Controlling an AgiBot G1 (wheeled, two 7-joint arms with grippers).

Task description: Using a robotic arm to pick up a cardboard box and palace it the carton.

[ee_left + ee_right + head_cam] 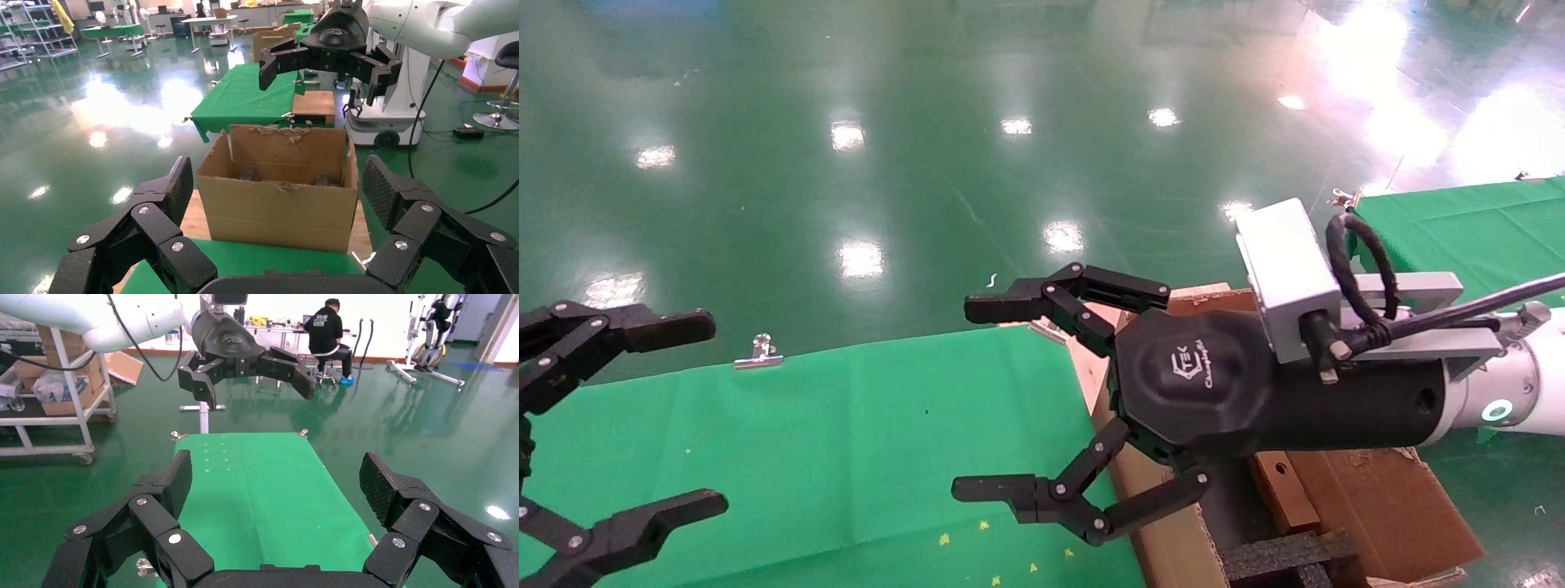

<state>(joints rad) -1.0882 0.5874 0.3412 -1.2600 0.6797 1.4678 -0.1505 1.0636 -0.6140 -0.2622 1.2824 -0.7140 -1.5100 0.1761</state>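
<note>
The white robotic arm (1516, 392) reaches in from the right. Its black right gripper (972, 400) is open and empty, hovering over the near-left edge of the carton (1173, 555). The carton is large and brown, with ragged flaps and black foam (1287, 555) inside. A narrow brown cardboard box with a round hole (1285, 494) lies inside the carton under the arm, partly hidden. My left gripper (708, 412) is open and empty at the far left above the green table. The left wrist view shows the carton (278, 211) ahead and the right gripper (321, 70) above it.
A green-covered table (846, 441) lies between the grippers, with a metal clip (758, 353) at its far edge. A second green table (1459, 220) stands at the back right. A glossy green floor lies beyond. A seated person (323, 337) is far off.
</note>
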